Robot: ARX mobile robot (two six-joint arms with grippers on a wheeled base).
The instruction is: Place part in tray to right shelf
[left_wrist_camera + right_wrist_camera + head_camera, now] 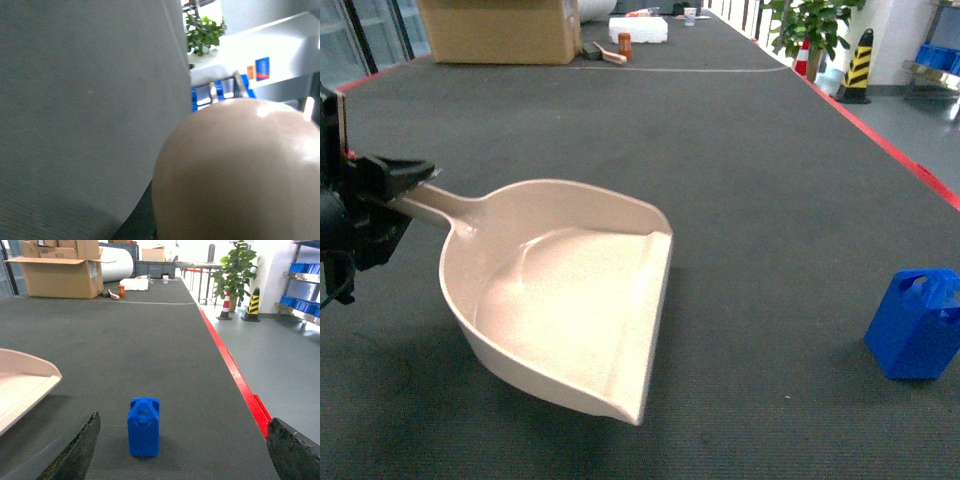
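The beige tray (570, 310) is held up off the dark mat, its handle pointing left. My left gripper (402, 200) is shut on the end of that handle. In the left wrist view the tray's rounded back (240, 170) fills the lower right and the fingers are hidden. The blue part (918, 325) stands upright on the mat to the right of the tray, apart from it. In the right wrist view the part (144, 426) stands ahead between my right gripper's (182, 455) wide-open fingers, nearer the left one and untouched. The right shelf (300, 314) is a silver rack far off to the right.
A red strip (235, 375) marks the mat's right edge, with grey floor beyond. Far back are a cardboard box (500, 30), a white block (638, 28) and an orange bottle (624, 44). A potted plant (237, 270) and a striped cone (251, 305) stand on the floor.
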